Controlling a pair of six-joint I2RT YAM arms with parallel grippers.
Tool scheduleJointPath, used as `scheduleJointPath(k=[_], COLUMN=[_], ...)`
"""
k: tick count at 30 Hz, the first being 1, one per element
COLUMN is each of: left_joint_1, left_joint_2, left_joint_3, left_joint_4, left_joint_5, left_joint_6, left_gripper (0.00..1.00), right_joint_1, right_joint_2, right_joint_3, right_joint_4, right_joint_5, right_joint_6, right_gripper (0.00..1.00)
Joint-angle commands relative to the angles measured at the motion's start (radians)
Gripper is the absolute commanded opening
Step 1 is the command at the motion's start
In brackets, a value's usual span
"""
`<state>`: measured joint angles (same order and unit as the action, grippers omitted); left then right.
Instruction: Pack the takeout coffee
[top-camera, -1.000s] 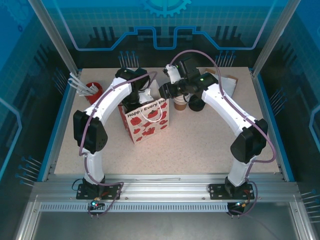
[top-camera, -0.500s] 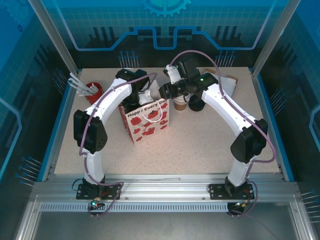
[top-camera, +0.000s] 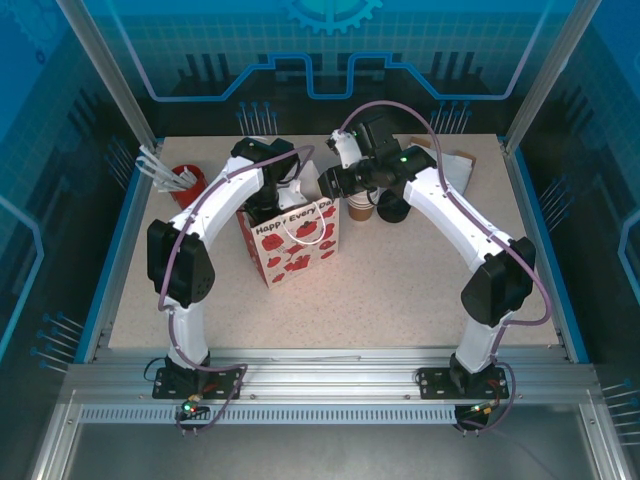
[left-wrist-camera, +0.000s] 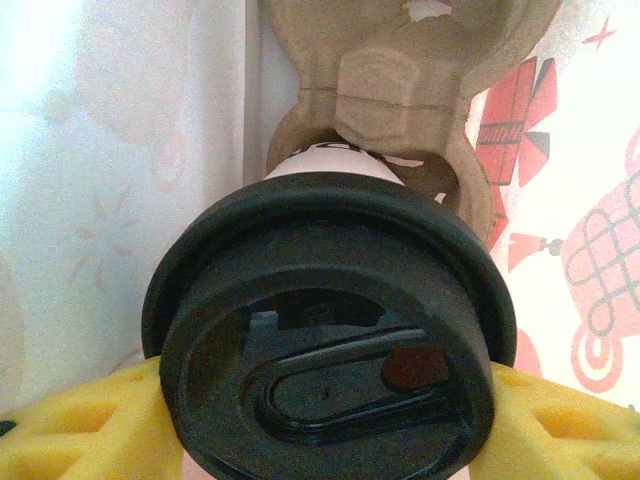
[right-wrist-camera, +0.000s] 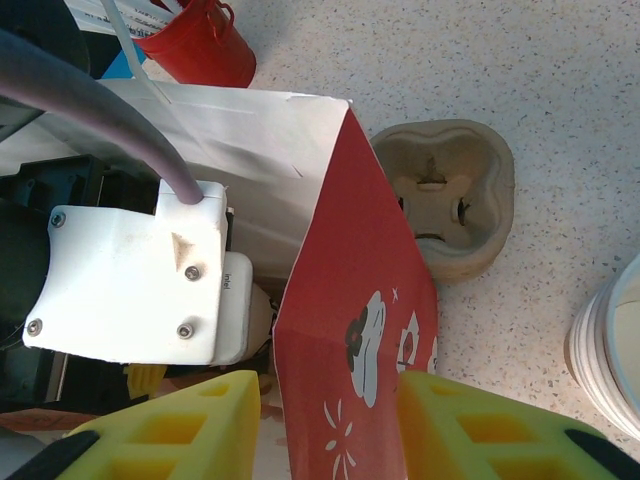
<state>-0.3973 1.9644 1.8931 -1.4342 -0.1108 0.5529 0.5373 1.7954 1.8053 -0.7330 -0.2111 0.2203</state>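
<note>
The takeout coffee (left-wrist-camera: 330, 250), a pale cup under a black lid, sits between the yellow fingers (left-wrist-camera: 70, 430) of my left gripper (left-wrist-camera: 325, 425), which is shut on it. It hangs inside the white gift bag with red prints (top-camera: 292, 240), where my left gripper (top-camera: 275, 200) reaches in from above. Just beyond the cup's base lies a brown pulp carrier (left-wrist-camera: 400, 80). My right gripper (right-wrist-camera: 330, 430) straddles the bag's red side wall (right-wrist-camera: 350, 270), its jaws apart with a small gap at the left finger. In the top view, this gripper (top-camera: 330, 186) is at the bag's right rim.
A second pulp carrier (right-wrist-camera: 445, 195) lies on the table right of the bag. A stack of white cups (right-wrist-camera: 605, 350) stands further right. A red cup with straws (top-camera: 188, 180) is at the back left. A brown cup (top-camera: 359, 208) and a black lid (top-camera: 392, 208) sit beside the bag.
</note>
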Motion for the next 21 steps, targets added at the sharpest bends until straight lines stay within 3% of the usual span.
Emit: scheduleJointPath(k=[1,21], left_joint_1=[0.008,0.006], left_joint_2=[-0.008,-0.011], left_joint_3=[0.006,0.025], left_joint_4=[-0.011,-0.036], left_joint_5=[0.032,0.033], left_joint_6=[0.008,0.012], left_gripper=[0.50,0.50], right_joint_1=[-0.009,-0.008], right_joint_2=[-0.015,-0.010], right_joint_3=[-0.005,0.002], right_joint_4=[-0.002,-0.007], right_joint_5=[-0.015,-0.017], right_joint_6=[0.013,0.010], right_gripper=[0.42,0.42])
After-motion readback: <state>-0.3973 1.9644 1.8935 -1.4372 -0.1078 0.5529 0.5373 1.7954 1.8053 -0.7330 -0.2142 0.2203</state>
